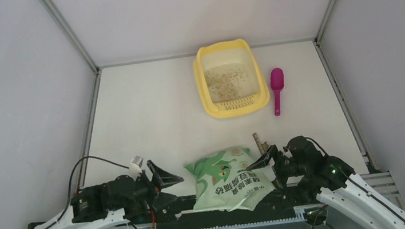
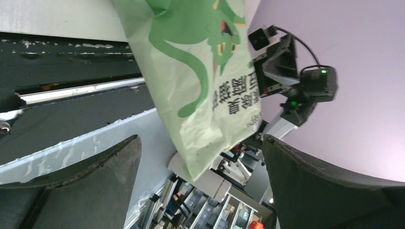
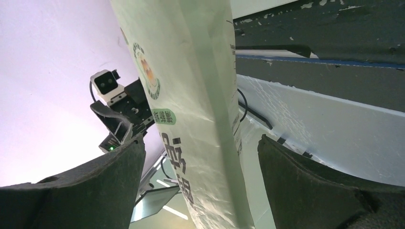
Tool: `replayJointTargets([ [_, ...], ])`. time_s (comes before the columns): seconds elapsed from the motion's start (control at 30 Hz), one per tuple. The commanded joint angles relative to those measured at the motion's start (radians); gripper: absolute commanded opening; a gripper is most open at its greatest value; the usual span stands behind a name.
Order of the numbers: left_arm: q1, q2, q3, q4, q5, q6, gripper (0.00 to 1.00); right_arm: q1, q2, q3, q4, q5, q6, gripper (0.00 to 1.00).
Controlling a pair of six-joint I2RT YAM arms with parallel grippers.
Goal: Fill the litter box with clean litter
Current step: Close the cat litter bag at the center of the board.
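The yellow litter box (image 1: pixel 210 105) stands at the back of the table, right of centre, with a thin speckled layer of clean litter (image 1: pixel 226 82) on its floor. A light green printed bag (image 1: pixel 228 181) lies at the near edge between both arms. My left gripper (image 1: pixel 178 187) is open just left of the bag; in the left wrist view its gripper (image 2: pixel 201 138) frames the bag's corner (image 2: pixel 191 62) without touching. My right gripper (image 1: pixel 264 172) is open, and in the right wrist view the gripper (image 3: pixel 201 139) straddles the bag's edge (image 3: pixel 191 95) with gaps on both sides.
A magenta scoop (image 1: pixel 277 89) lies just right of the litter box. A small strip (image 1: pixel 258 141) lies behind the bag. The black mounting rail (image 1: pixel 229 215) runs along the near edge under the bag. Grey enclosure walls bound the table on three sides.
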Motion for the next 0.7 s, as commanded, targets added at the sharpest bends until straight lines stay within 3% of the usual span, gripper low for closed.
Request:
replayJointTargets([
  [0.0,-0.010,0.090,-0.098,0.136,0.105,0.000,1.00,-0.004,0.030,0.008,0.007,-0.012,-0.031,0.93],
  [0.13,-0.119,0.297,-0.103,0.335,0.105,-0.002,1.00,-0.003,0.034,0.007,0.007,-0.012,-0.033,0.93],
  [0.23,-0.159,0.348,-0.124,0.421,0.101,-0.031,1.00,-0.004,0.035,0.007,0.008,-0.009,-0.034,0.92],
  [0.4,-0.162,0.336,-0.144,0.525,0.041,-0.057,1.00,-0.004,0.058,0.007,0.031,-0.017,-0.042,0.91],
  [0.57,-0.162,0.425,-0.196,0.747,0.012,-0.086,1.00,-0.004,0.054,0.018,0.031,-0.019,-0.041,0.84],
  [0.67,-0.162,0.486,-0.206,0.832,0.018,-0.086,0.91,-0.004,0.046,0.026,0.023,-0.018,-0.041,0.80],
])
